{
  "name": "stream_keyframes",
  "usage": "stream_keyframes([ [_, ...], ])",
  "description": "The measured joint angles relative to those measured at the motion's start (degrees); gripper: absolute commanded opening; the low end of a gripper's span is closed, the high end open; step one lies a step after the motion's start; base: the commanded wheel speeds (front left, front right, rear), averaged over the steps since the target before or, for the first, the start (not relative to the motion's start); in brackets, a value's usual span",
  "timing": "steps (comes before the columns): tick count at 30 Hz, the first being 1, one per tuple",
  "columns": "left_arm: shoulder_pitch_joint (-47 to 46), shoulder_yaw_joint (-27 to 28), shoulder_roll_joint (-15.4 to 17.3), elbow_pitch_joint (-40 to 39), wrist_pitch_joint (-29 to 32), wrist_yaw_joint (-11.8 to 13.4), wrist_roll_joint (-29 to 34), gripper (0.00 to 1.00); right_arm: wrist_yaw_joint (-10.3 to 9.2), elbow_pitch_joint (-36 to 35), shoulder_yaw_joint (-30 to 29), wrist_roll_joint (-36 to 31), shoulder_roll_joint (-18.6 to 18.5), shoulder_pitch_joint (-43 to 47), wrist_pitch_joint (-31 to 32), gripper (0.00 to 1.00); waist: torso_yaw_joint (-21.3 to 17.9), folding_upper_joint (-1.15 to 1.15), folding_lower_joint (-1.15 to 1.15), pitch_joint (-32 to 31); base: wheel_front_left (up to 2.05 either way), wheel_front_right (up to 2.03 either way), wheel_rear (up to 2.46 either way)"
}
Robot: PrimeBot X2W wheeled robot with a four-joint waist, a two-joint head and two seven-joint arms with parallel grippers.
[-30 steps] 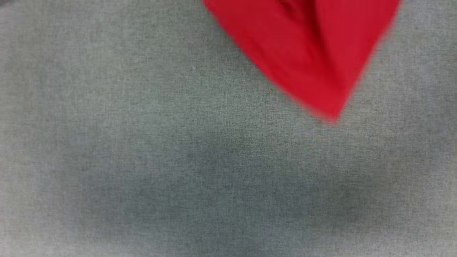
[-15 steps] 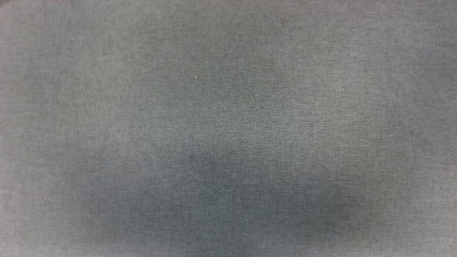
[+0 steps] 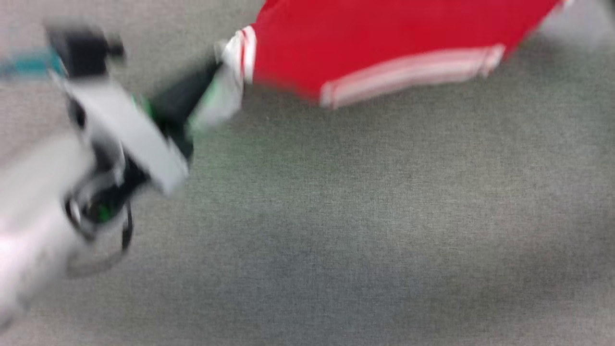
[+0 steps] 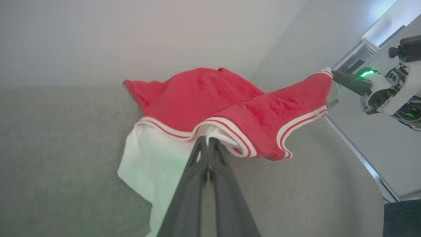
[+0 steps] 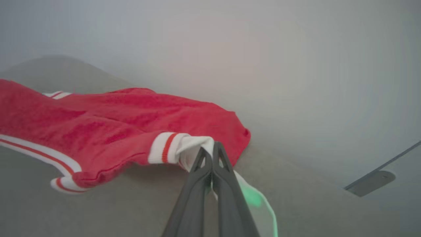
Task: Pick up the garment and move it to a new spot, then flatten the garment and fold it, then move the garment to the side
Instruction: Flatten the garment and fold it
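Observation:
The garment is red with white sleeves and striped trim. It hangs stretched and blurred across the top of the head view, above the grey table cloth. My left gripper reaches in from the left, shut on a white sleeve. In the left wrist view the left gripper pinches white fabric just below the striped trim of the garment. The right gripper holds the far striped corner. In the right wrist view the right gripper is shut on the white sleeve of the garment.
Grey cloth covers the table under the garment. A pale wall stands behind it. The table's edge strip runs down the right of the left wrist view, with a dark object at the bottom corner.
One second ago a red corner hung at the top of the head view, then it left the view. Now the garment is back, spread wide, and my left arm has come in.

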Motion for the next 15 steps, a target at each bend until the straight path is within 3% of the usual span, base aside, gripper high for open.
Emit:
stream_keyframes([
  [6,9.57,-5.47,5.64,-5.9,-1.07,0.0,1.07,0.0,0.0,-12.33,1.42,3.53,-7.53,11.64,2.78,0.0,0.13,0.0,0.0,-2.68,0.0,0.0,0.0],
  [15,20.14,-7.81,9.11,-10.14,-0.55,0.0,3.92,0.0,0.0,-22.74,1.9,7.03,-16.07,26.04,4.68,0.0,0.96,0.0,0.0,-6.77,0.0,0.0,0.0],
])
